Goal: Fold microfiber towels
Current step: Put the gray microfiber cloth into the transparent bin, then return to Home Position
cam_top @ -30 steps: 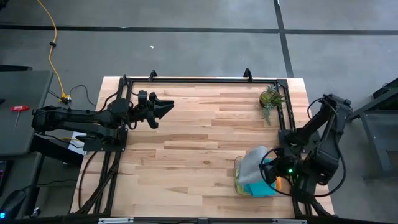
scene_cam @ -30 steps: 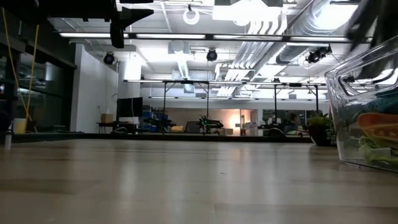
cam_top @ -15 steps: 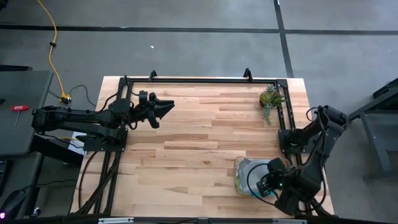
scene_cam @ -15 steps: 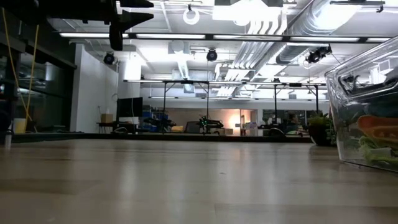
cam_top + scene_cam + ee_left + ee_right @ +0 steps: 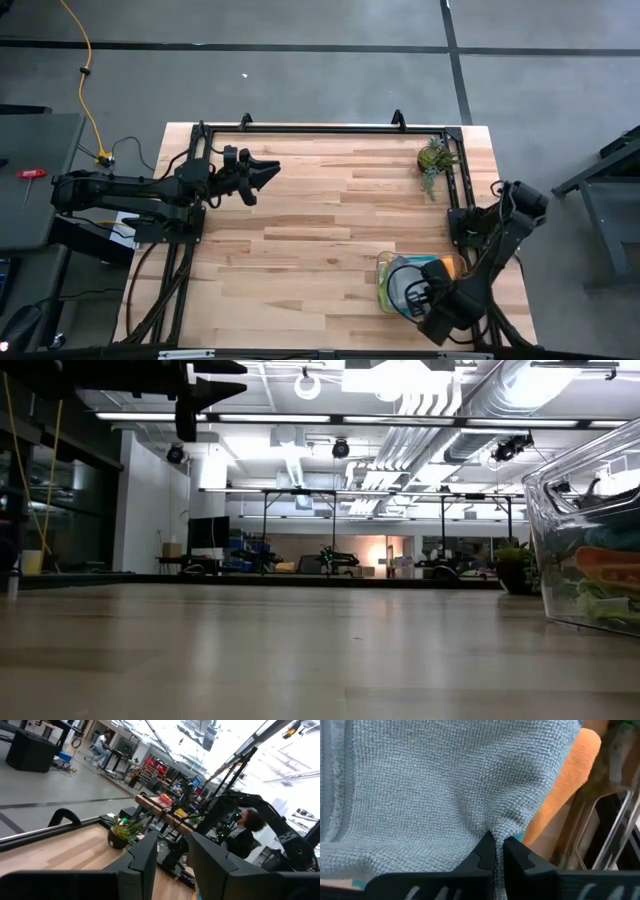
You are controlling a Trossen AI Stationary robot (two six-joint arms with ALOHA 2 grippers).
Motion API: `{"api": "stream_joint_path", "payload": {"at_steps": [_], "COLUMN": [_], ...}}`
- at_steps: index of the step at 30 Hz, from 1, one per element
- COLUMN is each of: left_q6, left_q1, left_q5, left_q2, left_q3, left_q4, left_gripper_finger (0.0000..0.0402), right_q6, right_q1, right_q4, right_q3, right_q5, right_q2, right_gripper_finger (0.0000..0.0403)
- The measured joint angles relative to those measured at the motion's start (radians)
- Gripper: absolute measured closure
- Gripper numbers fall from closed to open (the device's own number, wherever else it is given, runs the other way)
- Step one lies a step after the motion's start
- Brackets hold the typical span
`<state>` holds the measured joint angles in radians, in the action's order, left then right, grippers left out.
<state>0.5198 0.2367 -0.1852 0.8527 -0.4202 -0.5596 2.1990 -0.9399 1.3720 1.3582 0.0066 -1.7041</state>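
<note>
The clear tray (image 5: 385,283) near the table's right front corner holds the microfiber towels. A grey towel (image 5: 420,785) lies on top, an orange one (image 5: 565,790) beside it; orange (image 5: 607,556) and lime green (image 5: 600,598) show through the tray's wall. My right gripper (image 5: 415,290) points down into the tray, shut on the grey towel. My left gripper (image 5: 264,172) hangs high over the table's far left part, open, with nothing between its fingers (image 5: 145,865). My right gripper pinches a small raised fold of the grey towel (image 5: 495,834) between its two fingertips (image 5: 482,855), coming from above and pointing down. The cloth puckers toward the fingers. The rest of the towel lies spread over the other towels in the tray.
A small potted plant (image 5: 434,160) stands at the far right, beside the black frame rail (image 5: 320,130) that borders the table. Bare wood (image 5: 320,230) stretches between the two arms. A person (image 5: 245,827) shows in the room beyond the table.
My right gripper has come down into the tray and toward the table's near edge, tipping until it points straight down, and has stayed shut. The grey towel, bunched up above the tray's left side a second ago, now lies low inside the tray.
</note>
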Motion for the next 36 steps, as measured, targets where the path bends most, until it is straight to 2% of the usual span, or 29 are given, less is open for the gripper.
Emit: {"api": "stream_joint_path", "payload": {"at_steps": [6, 9, 13, 19, 22, 25, 30, 33, 36], "left_q6": [0.000, 0.000, 0.000, 0.000, 0.000, 0.000, 0.000, 0.000, 0.000], "left_q1": [0.000, 0.000, 0.000, 0.000, 0.000, 0.000, 0.000, 0.000, 0.000], "left_q5": [-0.007, -0.008, -0.009, -0.010, -0.010, -0.010, -0.010, -0.010, -0.010], "left_q2": [0.000, 0.000, 0.000, 0.000, 0.000, 0.000, 0.000, 0.000, 0.000], "left_q3": [0.000, 0.000, 0.000, 0.000, 0.000, 0.000, 0.000, 0.000, 0.000], "left_q4": [0.016, 0.019, 0.019, 0.019, 0.019, 0.019, 0.019, 0.019, 0.021], "left_gripper_finger": [0.0300, 0.0300, 0.0300, 0.0300, 0.0300, 0.0300, 0.0300, 0.0300, 0.0300], "right_q6": [-0.009, -0.008, -0.008, -0.039, -0.079, -0.087, -0.099, -0.140, -0.238], "right_q1": [0.036, 0.039, 0.038, 0.036, 0.036, 0.036, 0.039, 0.049, 0.070], "right_q4": [0.001, 0.020, 0.043, 0.178, 0.191, 0.201, 0.171, 0.108, 0.087], "right_q3": [0.000, 0.000, 0.000, 0.000, 0.000, 0.000, 0.000, 0.000, 0.002], "right_q5": [-0.017, -0.023, -0.046, -0.203, -0.224, -0.192, -0.008, 0.092, 0.097], "right_q2": [-0.010, -0.010, -0.010, -0.006, 0.021, 0.074, 0.190, 0.253, 0.276], "right_gripper_finger": [0.0402, 0.0389, 0.0339, 0.0250, 0.0223, 0.0212, 0.0219, 0.0238, 0.0277]}}
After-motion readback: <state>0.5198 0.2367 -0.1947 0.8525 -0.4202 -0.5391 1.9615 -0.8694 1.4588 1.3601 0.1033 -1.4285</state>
